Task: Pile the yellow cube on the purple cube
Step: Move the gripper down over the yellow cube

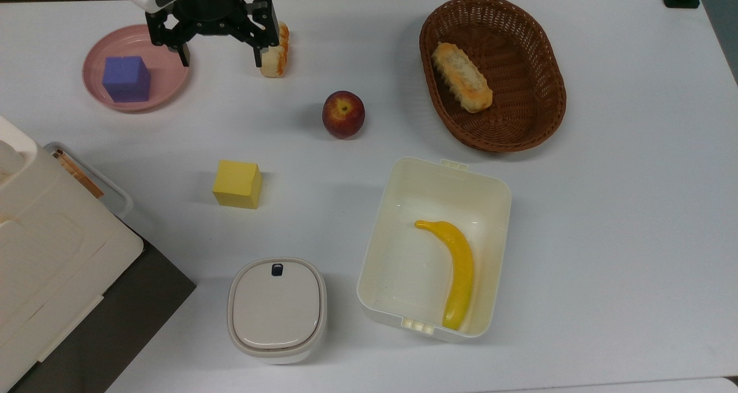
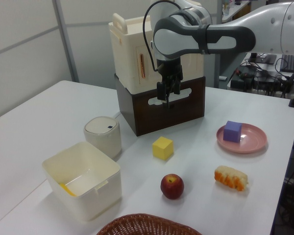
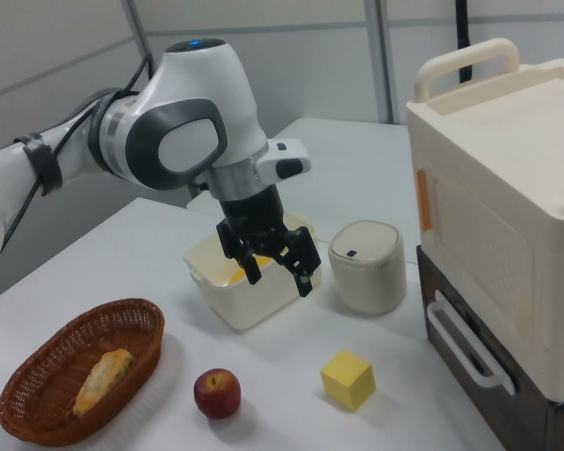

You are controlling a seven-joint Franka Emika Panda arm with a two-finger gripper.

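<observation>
One end effector (image 1: 220, 56) spread and empty, partly hiding pastry (image 1: 275, 52), yellow cube (image 1: 237, 184) free

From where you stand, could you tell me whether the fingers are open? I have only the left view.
Observer: Yes, the top view shows the gripper with its fingers spread, nothing between them.
Operator: Thank you. Is anything in the wicker basket?
Observer: One bread roll lies in the basket.
Operator: And the yellow in the white box?
Observer: A banana, lying near the right wall of the box in the top view.
</observation>
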